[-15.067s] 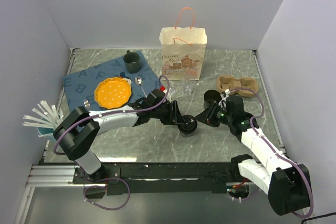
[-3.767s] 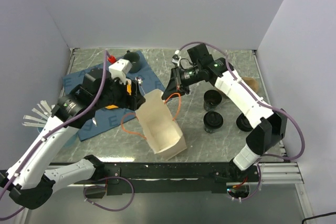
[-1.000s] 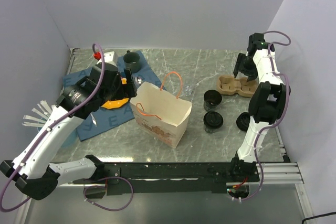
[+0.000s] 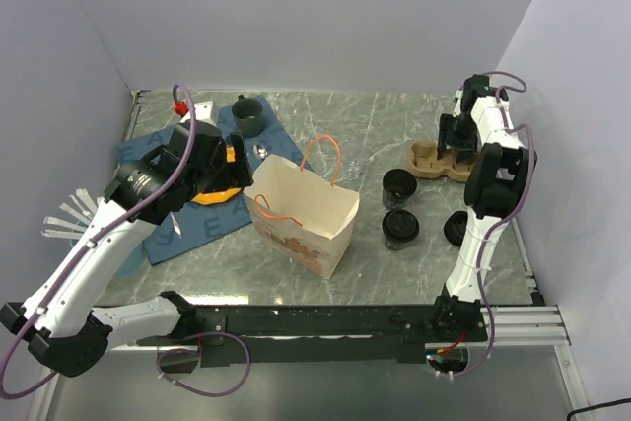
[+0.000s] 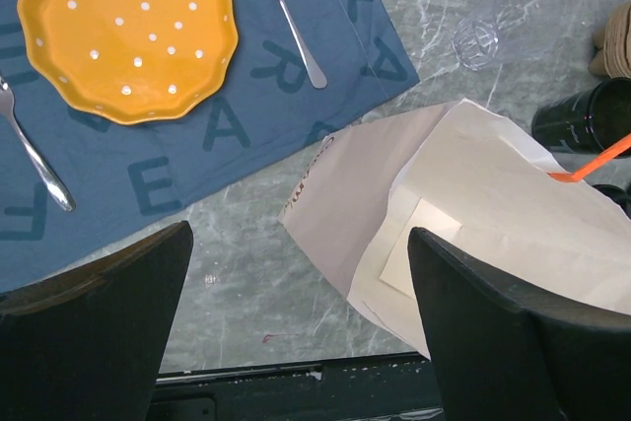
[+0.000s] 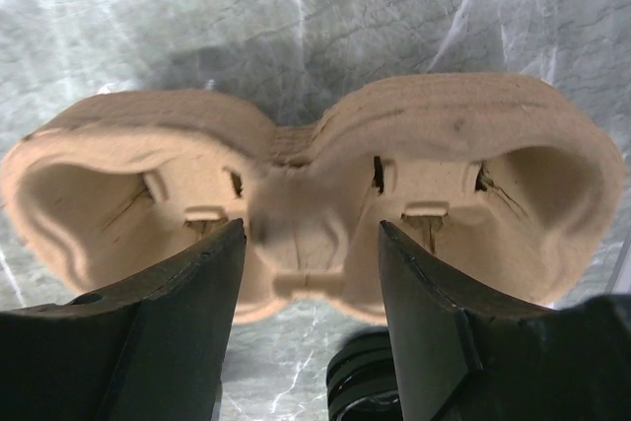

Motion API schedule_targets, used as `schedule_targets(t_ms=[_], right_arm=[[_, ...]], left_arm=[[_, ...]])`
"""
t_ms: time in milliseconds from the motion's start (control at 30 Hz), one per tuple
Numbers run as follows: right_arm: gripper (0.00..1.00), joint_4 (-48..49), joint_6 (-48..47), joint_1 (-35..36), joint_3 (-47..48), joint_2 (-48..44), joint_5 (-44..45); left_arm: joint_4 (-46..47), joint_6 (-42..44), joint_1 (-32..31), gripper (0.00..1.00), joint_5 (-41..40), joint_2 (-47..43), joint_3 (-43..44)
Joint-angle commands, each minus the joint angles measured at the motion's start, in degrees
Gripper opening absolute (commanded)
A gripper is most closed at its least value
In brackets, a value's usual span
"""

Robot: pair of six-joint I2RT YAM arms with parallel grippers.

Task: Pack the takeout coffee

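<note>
Right claw (image 6: 311, 248) above pulp tray's (image 6: 463, 115) centre

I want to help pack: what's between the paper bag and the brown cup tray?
Two coffee cups, one lidded, and a clear glass, shown in the top view.

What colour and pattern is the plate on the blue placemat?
Orange plate, small white dots; best in left wrist view.
</note>
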Motion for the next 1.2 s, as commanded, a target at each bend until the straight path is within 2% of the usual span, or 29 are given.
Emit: schedule_targets(t_ms=[0, 167, 400, 733, 1067, 1167], right_arm=[[0.62, 0.8, 0.4, 0.0, 2.1, 0.5, 1.1], [0.55, 1.0, 0.6, 0.3, 2.5, 0.6, 1.6], [0.5, 0.1, 1.3, 0.4, 4.2, 0.3, 2.4], [0.52, -2.1, 1.3, 0.8, 7.3, 0.5, 2.9], [0.56, -2.3, 1.5, 0.8, 5.8, 0.9, 3.0], [0.53, -2.2, 1.3, 0.8, 5.7, 0.8, 2.7]], left_arm=[[2.3, 0.9, 0.1, 0.97, -0.9, 0.7, 0.7], [3.8, 2.5, 0.1, 0.97, -0.5, 1.5, 0.8], [3.6, 4.4, 0.1, 0.97, -2.1, 3.0, 3.4], [4.6, 3.6, 0.1, 0.97, -0.9, 2.4, 1.6], [4.4, 3.2, 0.1, 0.97, -0.8, 2.0, 1.4], [4.4, 3.2, 0.1, 0.97, -0.7, 1.8, 1.4]])
